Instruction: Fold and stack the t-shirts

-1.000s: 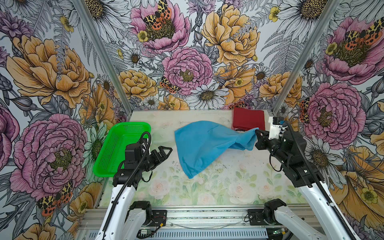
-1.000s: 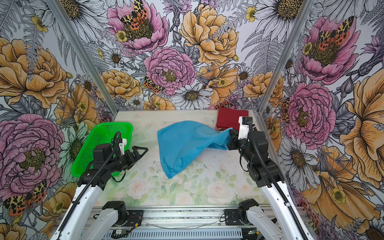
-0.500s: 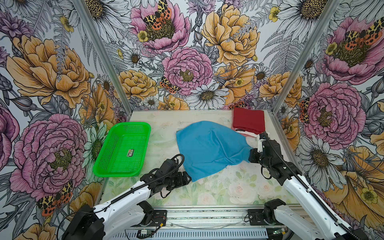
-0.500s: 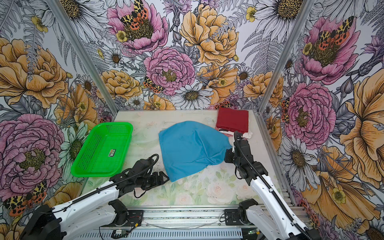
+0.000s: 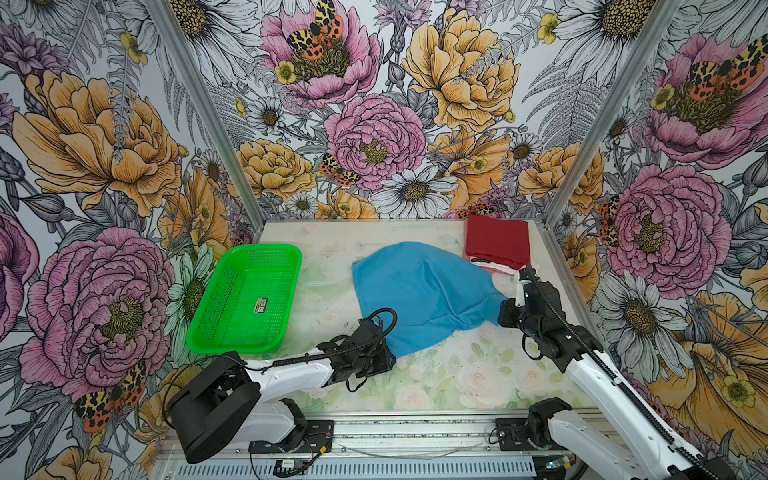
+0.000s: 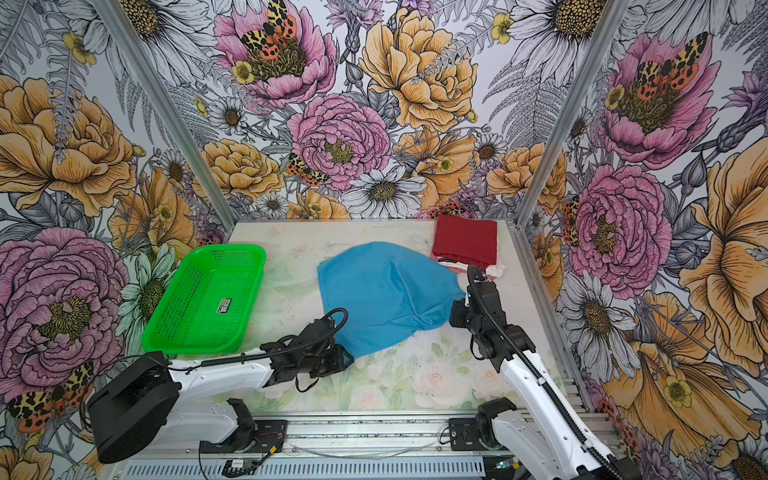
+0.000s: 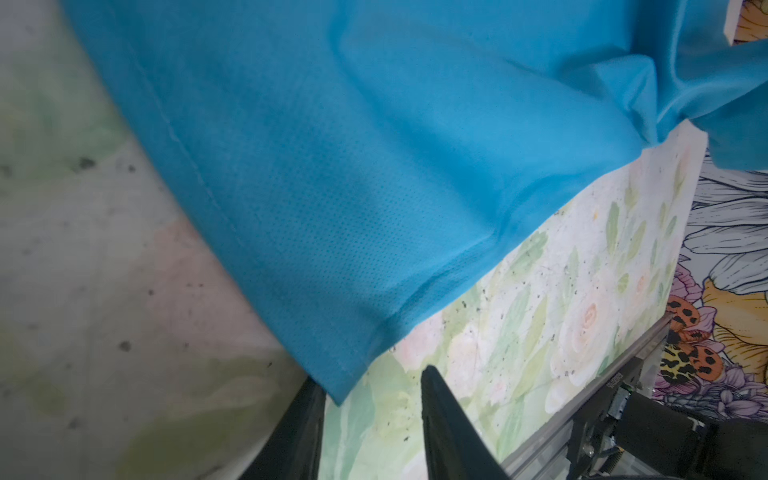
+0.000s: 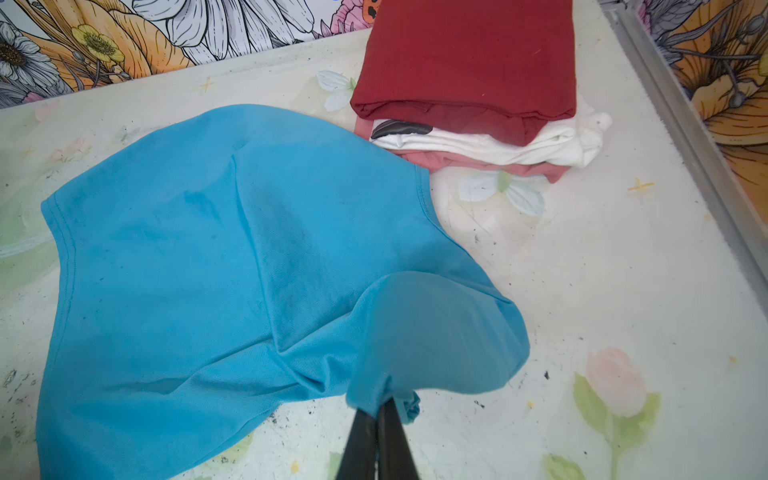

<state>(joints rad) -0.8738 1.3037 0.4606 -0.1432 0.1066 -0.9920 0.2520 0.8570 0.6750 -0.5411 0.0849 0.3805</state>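
Observation:
A sky-blue t-shirt lies spread and rumpled on the middle of the table. My right gripper is shut on a bunched bit of its right edge, held well above the table. My left gripper lies low at the shirt's near corner. Its jaws stand apart, and the hem corner lies over one fingertip. At the back right is a stack with a folded dark red t-shirt on top, a white one under it and a pinkish one lowest.
A bright green mesh basket sits on the left of the table with only a small label inside. Flowered walls close off the left, back and right. A metal rail runs along the table's front edge.
My left arm swung down from beside the basket to the blue shirt's near corner, and its jaws narrowed. My right gripper drew the shirt's right edge nearer and lower, and the cloth settled flatter.

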